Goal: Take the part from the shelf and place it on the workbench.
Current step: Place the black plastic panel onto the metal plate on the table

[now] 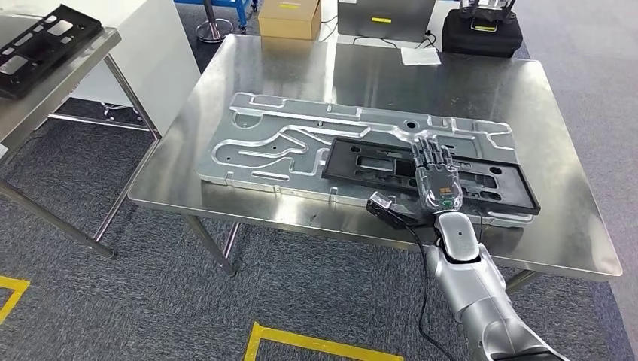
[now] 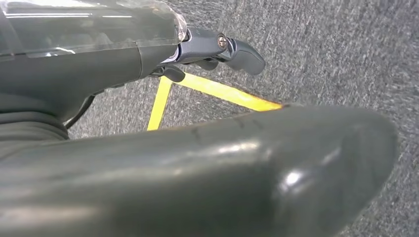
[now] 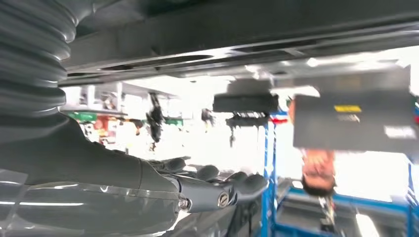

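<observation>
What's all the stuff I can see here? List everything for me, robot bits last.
Workbench: one, shiny steel, centre of the head view.
Machined plate: one, silver, lying flat on the workbench.
Black part: one, flat with cut-outs, lying on the plate's right portion.
Black panel: one, on the grey side table at far left.
Cardboard box: one, brown, at the workbench's far edge.
Black case: one, at the workbench's far right edge.
Paper sheet: one, white, near the case.
Floor tape: yellow lines on grey carpet.
Person: one, blurred, in the right wrist view.
Right hand: silver arm, dark fingers spread flat over the black part.
Left hand: hanging above the carpet, fingers curled, holding nothing.
</observation>
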